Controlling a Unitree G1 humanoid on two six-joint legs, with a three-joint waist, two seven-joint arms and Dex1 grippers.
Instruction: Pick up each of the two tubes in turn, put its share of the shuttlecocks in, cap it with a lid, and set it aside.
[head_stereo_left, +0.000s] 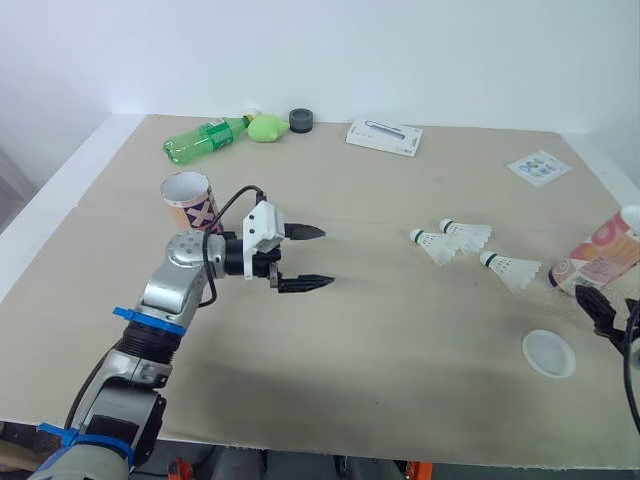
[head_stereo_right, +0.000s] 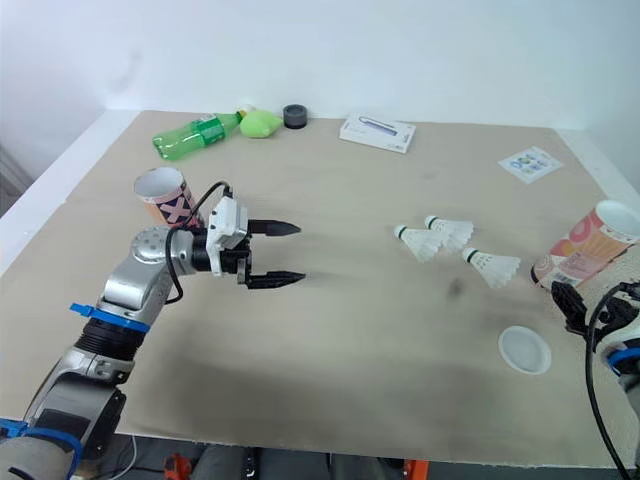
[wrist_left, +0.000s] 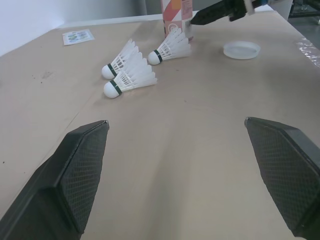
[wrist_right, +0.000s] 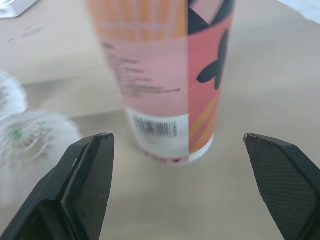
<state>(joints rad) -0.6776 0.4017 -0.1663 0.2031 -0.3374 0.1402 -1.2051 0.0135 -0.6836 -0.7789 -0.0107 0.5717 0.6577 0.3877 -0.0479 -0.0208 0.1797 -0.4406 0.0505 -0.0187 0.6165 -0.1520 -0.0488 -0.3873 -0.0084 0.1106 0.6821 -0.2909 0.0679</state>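
"Where was our right end effector?"
"Wide open, facing the upright tube at the worktop's right edge (shuttlecocks near); we needed to back away and leave it standing."

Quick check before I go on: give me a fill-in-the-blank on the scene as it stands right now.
1. ___ shuttlecocks lie on the table.
2. The left gripper is open and holds ___.
3. The right gripper, fingers open, faces an upright ___.
4. The lid lies nearest the ___ gripper.
Missing words: three; nothing; tube; right.
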